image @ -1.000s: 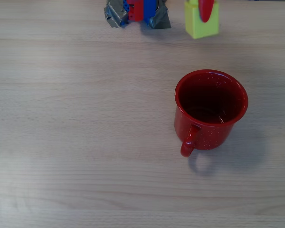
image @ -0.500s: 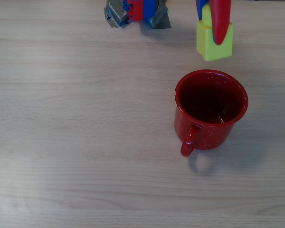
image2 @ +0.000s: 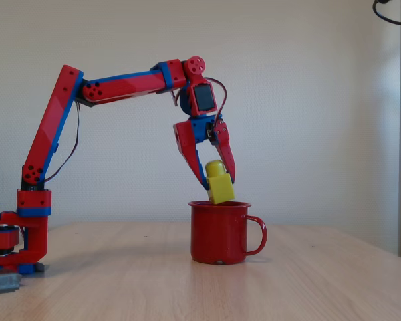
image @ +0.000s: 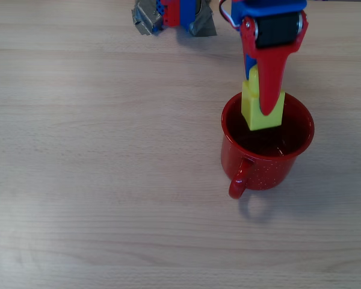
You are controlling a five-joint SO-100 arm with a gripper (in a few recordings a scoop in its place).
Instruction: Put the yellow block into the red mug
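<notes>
over the last second the gripper has carried the yellow block from the far edge of the wooden table to a position above the red mug. the fingers are pinching the block. in the fixed view the block hangs tilted just above the mug rim, not yet inside. judgement: transport is nearly complete; lowering and release remain.

**Colours on the table**

The yellow block is bright yellow-green. The red mug is glossy red with fine white speckles, darker red inside. The arm is red with blue joints. The table is pale wood grain.
</notes>
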